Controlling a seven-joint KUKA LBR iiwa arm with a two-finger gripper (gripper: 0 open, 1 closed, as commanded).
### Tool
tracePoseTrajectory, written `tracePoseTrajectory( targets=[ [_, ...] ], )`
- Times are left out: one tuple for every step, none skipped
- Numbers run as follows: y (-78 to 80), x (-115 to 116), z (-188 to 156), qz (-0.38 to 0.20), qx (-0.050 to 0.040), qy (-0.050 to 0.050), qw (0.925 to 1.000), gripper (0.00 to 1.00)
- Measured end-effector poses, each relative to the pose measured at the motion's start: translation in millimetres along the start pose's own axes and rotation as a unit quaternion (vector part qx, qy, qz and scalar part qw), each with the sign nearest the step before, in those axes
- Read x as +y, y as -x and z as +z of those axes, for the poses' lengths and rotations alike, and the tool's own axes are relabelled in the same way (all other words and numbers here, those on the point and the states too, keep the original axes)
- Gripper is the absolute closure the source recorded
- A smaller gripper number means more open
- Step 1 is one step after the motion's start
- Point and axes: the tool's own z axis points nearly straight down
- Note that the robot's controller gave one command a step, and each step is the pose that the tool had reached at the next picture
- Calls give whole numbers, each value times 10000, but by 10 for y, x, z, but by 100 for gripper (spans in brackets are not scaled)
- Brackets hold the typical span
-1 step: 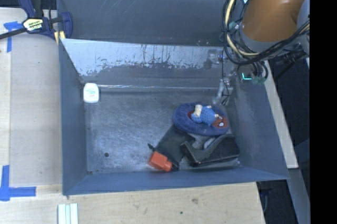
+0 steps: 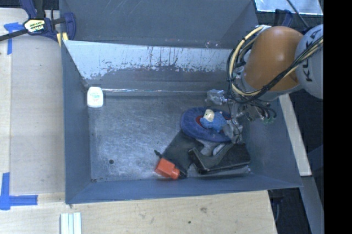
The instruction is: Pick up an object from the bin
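My gripper [image 2: 233,119] is low in the right part of the bin, right beside a heap of things. Just to its left lies a round blue soft thing [image 2: 193,123] with a small cream and red piece [image 2: 209,115] on top, which the gripper touches or nearly touches. Below the gripper a flat black box-like thing [image 2: 225,160] lies against the bin's front wall. Nothing can be seen held in the gripper.
A dark cloth-like piece [image 2: 177,149] and an orange-red block [image 2: 166,168] lie at the front of the heap. A small white container [image 2: 94,97] sits alone in the far left corner. The arm's orange cover and cables hang over the bin's right wall.
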Motion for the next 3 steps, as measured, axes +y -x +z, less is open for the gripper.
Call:
tracePoseTrajectory(
  targets=[
    [20, -5, -1, 3, -43, -11, 10000, 100],
    [231, -127, -1991, -59, -32, -12, 10000, 100],
    [89, -108, -2441, -744, -10, 2, 9972, 100]
  ],
)
